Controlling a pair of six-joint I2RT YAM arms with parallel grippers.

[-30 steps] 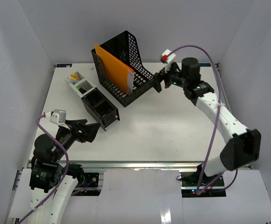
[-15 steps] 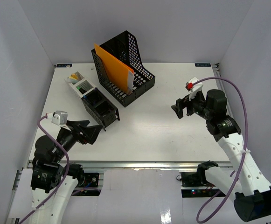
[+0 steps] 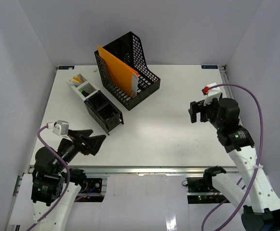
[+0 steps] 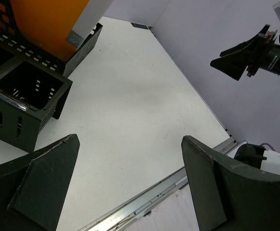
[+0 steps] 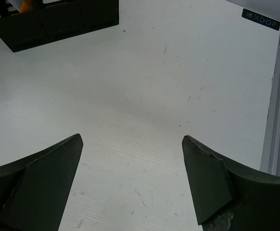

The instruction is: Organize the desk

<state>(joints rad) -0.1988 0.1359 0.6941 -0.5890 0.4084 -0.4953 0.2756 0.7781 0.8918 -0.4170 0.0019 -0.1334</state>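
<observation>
Smooth white rectangular desk (image 3: 168, 130), perforated black file rack (image 3: 140, 52), flat orange folder (image 3: 118, 72)

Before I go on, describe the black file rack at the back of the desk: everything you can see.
The file rack looks like black perforated mesh, with a tall back sloping down to a low front lip. It stands upright on the desk, at rear centre, turned diagonally. An orange folder stands inside it, along its left side. A black organizer lies just to its left; whether they touch is unclear.
</observation>
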